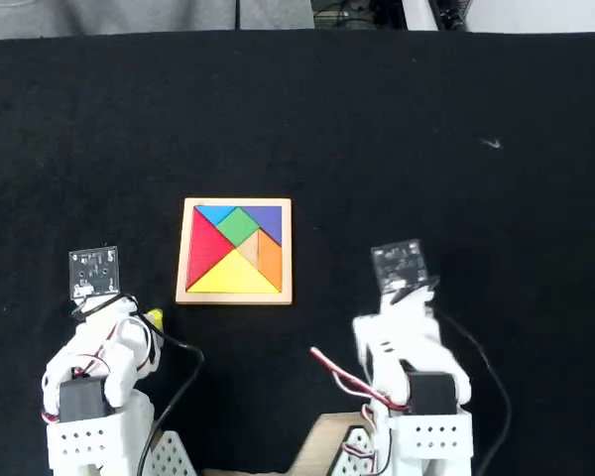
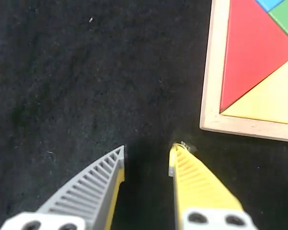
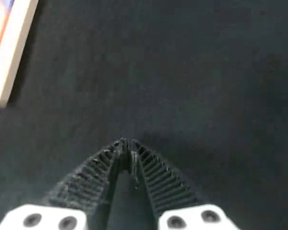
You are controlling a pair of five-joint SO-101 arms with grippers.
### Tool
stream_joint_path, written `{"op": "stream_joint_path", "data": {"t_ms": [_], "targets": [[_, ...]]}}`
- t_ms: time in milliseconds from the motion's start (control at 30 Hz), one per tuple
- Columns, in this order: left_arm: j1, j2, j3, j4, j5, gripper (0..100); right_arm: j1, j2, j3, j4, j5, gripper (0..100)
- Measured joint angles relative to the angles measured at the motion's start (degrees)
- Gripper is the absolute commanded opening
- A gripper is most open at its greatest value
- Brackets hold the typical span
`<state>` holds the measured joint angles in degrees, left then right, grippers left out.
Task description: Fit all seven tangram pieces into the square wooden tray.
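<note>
The square wooden tray point(image 1: 185, 254) lies mid-table and holds several coloured tangram pieces packed flat: red point(image 1: 204, 253), yellow point(image 1: 233, 279), green point(image 1: 239, 225), blue point(image 1: 214, 212), purple point(image 1: 267, 218) and orange point(image 1: 271, 258). Its corner point(image 2: 216, 110) appears in the left wrist view with the red point(image 2: 249, 52) and yellow point(image 2: 273, 98) pieces inside. My left gripper point(image 2: 147, 155) hovers over bare cloth beside that corner, open and empty. My right gripper point(image 3: 127, 143) is shut with nothing in it, over cloth to the right of the tray's edge point(image 3: 12, 52).
Black cloth covers the whole table point(image 1: 426, 149). Both arm bases point(image 1: 89, 426) point(image 1: 426, 426) stand at the near edge, with loose cables beside them. A wooden board point(image 1: 327, 446) lies between the bases.
</note>
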<state>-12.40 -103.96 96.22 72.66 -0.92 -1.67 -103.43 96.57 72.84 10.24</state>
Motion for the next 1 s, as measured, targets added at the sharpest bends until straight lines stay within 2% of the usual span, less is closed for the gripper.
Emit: {"op": "stream_joint_path", "data": {"t_ms": [1000], "targets": [[0.0,0.0,0.0,0.0,0.0,16,-1.4,0.0,0.0,1.5,0.0,1.1]]}}
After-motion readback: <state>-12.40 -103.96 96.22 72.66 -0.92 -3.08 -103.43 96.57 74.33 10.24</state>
